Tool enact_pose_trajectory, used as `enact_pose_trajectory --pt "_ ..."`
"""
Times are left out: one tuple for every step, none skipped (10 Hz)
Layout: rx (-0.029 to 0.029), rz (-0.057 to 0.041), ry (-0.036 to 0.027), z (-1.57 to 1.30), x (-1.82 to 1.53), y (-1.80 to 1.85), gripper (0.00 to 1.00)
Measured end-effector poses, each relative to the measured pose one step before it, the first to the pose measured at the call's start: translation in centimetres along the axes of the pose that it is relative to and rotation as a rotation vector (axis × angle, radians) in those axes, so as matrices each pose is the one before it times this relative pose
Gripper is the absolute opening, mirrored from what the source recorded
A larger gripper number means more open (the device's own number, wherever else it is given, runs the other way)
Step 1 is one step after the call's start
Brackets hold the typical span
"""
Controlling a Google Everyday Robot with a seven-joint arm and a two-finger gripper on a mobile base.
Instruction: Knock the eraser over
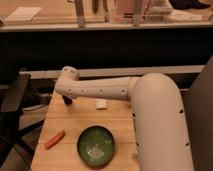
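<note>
My white arm reaches left across the wooden table. Its wrist bends down at the far left corner of the table. My gripper shows as a dark piece hanging below the wrist, well above the tabletop. I cannot make out the eraser as a separate thing. It may be hidden behind the gripper or the arm.
A flat white block lies just right of the gripper, under the forearm. An orange marker-like stick lies at the front left. A green bowl sits at the front middle. A dark chair stands left of the table.
</note>
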Motion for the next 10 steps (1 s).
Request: enact_pose_trajectory --pt "0.00387 -0.00148 0.0025 0.076 0.037 -0.053 0.01" --pt "0.00433 -0.00345 0.00083 0.011 -0.069 -0.115 0.01" --pt "0.00583 -0.0049 0.00127 0.045 -0.078 -0.139 0.01" --pt "0.00848 -0.0052 0.00288 0.133 -0.001 -0.187 0.01" --pt "0.00593 -0.00284 0.00191 0.068 0.018 -0.107 0.01" --pt "0.00494 -0.00301 0.00151 0.084 -0.015 -0.089 0.01" --pt "0.00447 -0.00297 0.00049 0.043 -0.034 -0.078 0.01" --pt "0.0045 -0.00461 0.00147 0.065 -0.01 -0.026 0.01" --pt "0.00454 -0.00492 0.00188 0.103 0.035 -0.085 0.01" --pt "0.00428 -0.0036 0.00036 0.068 -0.025 -0.106 0.01"
